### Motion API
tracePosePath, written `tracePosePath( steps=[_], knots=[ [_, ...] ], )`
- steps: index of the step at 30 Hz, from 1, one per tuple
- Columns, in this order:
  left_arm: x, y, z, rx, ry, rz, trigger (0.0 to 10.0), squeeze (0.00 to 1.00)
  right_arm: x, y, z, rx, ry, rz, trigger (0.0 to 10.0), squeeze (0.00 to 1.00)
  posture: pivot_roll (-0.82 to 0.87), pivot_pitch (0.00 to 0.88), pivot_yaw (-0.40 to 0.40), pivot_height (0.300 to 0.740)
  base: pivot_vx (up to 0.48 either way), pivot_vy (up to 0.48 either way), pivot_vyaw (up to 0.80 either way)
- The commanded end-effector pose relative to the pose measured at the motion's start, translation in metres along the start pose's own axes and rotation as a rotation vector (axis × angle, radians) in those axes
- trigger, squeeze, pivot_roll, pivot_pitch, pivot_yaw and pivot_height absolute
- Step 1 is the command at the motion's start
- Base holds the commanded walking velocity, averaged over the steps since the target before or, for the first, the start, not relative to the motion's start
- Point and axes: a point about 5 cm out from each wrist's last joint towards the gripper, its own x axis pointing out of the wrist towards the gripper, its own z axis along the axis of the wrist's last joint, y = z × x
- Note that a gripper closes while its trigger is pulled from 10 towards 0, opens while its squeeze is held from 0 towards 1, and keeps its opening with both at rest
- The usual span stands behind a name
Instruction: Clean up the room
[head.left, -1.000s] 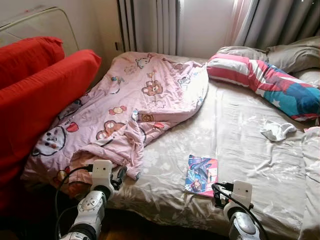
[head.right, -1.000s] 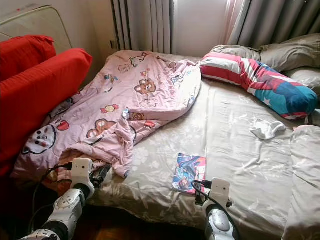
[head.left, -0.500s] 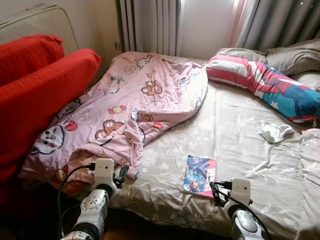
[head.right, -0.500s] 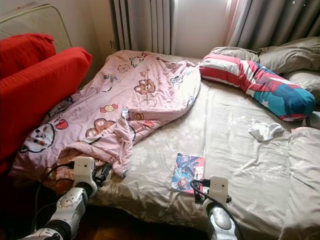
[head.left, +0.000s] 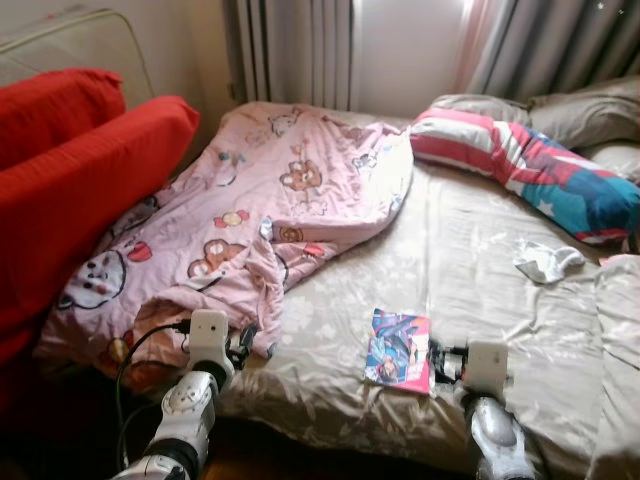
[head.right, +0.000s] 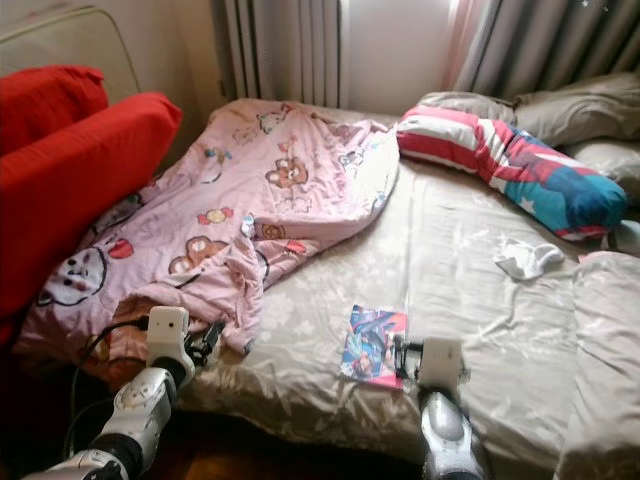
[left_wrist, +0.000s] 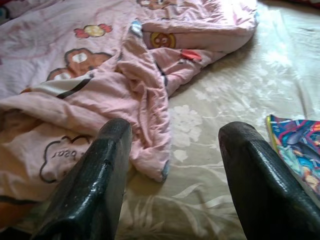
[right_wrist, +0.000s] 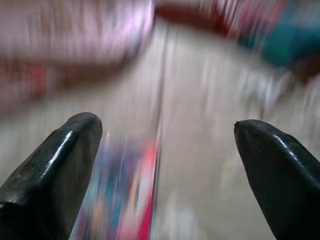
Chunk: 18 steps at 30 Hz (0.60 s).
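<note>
- Glossy book (head.left: 400, 350), one: flat on the bed (head.left: 500, 250) near its front edge, cover up, long axis running from the front edge toward the pillows.
- Right tool (right_wrist: 165, 165), one: fingers spread wide, nothing held; just beside the book's right edge, book ahead and slightly to the tool's left. Nearer arm for the book by judgement.
- Left tool (left_wrist: 172, 165), one: fingers wide apart, nothing held; at the bed's front left, at the hem of the blanket (head.left: 260, 200); book well off to its right.
- Pink blanket, one: crumpled over the bed's left half, cartoon print.
- Striped pillow (head.left: 530, 170), one: at the head of the bed, right side; grey pillows (head.left: 580, 110) behind, at least two.
- White cloth (head.left: 548, 262), one: small, crumpled, on the sheet right of centre.
- Red cushions (head.left: 70, 190), two: stacked left of the bed.
</note>
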Motion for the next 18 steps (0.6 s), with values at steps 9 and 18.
tracePosePath(
  steps=[9, 18],
  knots=[
    [0.006, 0.001, 0.014, -0.004, -0.06, 0.003, 10.0, 0.0, 0.005, 0.002, 0.028, -0.344, -0.228, -0.056, 10.0, 0.0, 0.0, 0.0, -0.047, 0.74, 0.0, 0.0, 0.0],
    [0.005, 0.0, 0.013, -0.002, -0.067, -0.007, 10.0, 0.0, -0.005, 0.013, 0.017, -0.044, -0.184, 0.001, 10.0, 0.0, -0.04, 0.0, -0.046, 0.74, 0.0, 0.0, 0.0]
  ],
)
